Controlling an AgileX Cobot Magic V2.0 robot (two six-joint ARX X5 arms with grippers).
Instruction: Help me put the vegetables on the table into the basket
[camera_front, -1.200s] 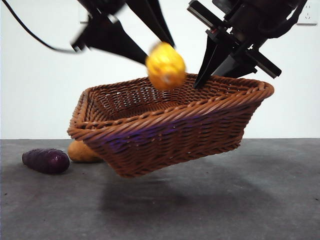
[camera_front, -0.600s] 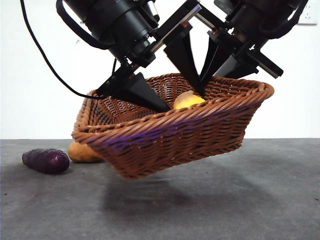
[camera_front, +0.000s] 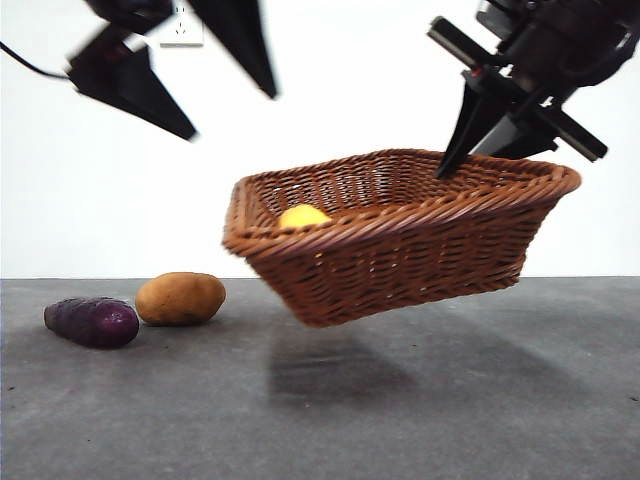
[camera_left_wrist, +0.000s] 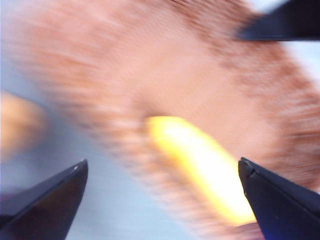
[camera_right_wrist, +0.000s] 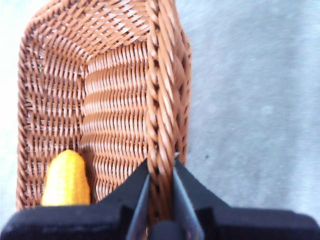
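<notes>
- Basket (camera_front: 400, 250) is showing warm brown wicker — braided rim.
- Corn cob (camera_right_wrist: 65, 180) is glowing yellow.
- Potato (camera_front: 180, 298) is looking orange-brown.
- Sweet potato (camera_front: 92, 322) is showing dark purple.
- Table (camera_front: 500, 400) is reading dark grey — speckled.

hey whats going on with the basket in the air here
The right hand is clamped on the basket rim and holds it tilted above the table. The corn cob lies inside the basket. The left hand is open and empty, up above the basket's left side. The potato and the purple sweet potato lie side by side on the table to the left, not yet in the basket.
</notes>
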